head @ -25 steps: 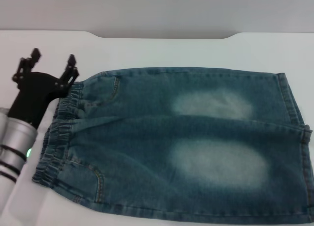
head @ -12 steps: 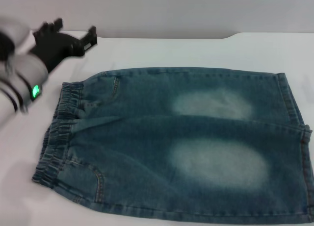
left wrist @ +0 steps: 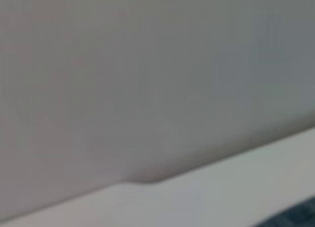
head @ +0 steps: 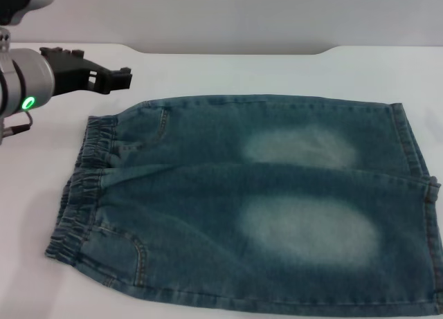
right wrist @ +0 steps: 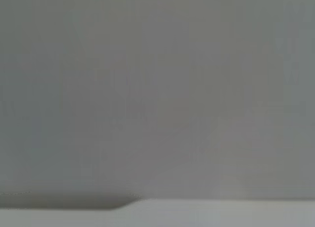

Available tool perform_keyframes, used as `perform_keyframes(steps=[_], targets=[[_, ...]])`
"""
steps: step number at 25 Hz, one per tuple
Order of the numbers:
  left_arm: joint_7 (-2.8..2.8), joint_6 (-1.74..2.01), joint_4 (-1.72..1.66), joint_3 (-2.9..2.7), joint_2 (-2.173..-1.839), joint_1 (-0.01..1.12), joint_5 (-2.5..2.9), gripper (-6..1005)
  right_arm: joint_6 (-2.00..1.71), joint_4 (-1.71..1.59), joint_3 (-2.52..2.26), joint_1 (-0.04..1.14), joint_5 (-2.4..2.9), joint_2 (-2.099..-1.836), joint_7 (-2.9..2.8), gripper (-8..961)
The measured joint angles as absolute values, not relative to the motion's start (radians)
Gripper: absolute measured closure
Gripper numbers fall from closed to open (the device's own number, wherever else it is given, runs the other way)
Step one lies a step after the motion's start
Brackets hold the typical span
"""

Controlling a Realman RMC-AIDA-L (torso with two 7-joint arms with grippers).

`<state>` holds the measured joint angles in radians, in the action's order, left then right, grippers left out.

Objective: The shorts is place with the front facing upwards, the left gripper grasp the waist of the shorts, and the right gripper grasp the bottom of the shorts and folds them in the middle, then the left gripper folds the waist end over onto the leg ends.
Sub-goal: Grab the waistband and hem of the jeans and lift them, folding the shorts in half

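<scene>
The shorts [head: 242, 205] lie flat and spread wide on the white table [head: 228, 70], faded side up, two pale patches showing on the legs. The waist end [head: 79, 187], that puckered elastic band, sits toward the robot's left; the leg ends [head: 419, 194] run to the right edge of the head view, their straight hems stacked one beyond the other. Nothing is folded yet.

Up at the far left corner hangs the left gripper [head: 114, 80], lifted off the cloth and well clear of the waistband, black claw pointing across toward the right, green ring light glowing on the wrist behind it. Seen side-on, with its fingers parted. It holds nothing.

The left wrist view catches only grey wall, table edge and a sliver of denim in one corner. The right gripper shows in no view; its wrist view gives just wall and table edge.
</scene>
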<state>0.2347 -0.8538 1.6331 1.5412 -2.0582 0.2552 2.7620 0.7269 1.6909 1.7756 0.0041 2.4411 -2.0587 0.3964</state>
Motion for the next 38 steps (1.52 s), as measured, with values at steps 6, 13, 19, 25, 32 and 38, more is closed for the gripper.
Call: perform_keyframes(steps=[6, 13, 19, 25, 32, 38], targets=[[0.216, -1.029, 1.675, 1.602, -2.058, 0.277, 2.766, 163, 1.035, 1.774, 1.876, 0.058, 2.542, -2.065, 0.367, 350], [0.204, -1.222, 1.755, 1.635, -2.057, 0.299, 2.825, 162, 1.314, 1.897, 1.879, 0.102, 2.681, -2.072, 0.313, 350], [0.198, -1.406, 1.789, 1.628, -2.058, 0.33, 2.877, 161, 1.428, 1.953, 1.908, 0.086, 2.687, -2.073, 0.28, 351], [0.195, -1.454, 1.774, 1.585, -2.061, 0.331, 2.871, 161, 1.471, 1.911, 1.899, 0.051, 2.67, -2.076, 0.28, 351], [0.162, -1.514, 1.748, 1.537, -2.061, 0.327, 2.871, 160, 1.442, 1.875, 1.878, 0.001, 2.592, -2.078, 0.284, 351], [0.143, -1.594, 1.745, 1.533, -2.059, 0.324, 2.877, 159, 1.427, 1.877, 1.862, -0.022, 2.595, -2.079, 0.279, 351]])
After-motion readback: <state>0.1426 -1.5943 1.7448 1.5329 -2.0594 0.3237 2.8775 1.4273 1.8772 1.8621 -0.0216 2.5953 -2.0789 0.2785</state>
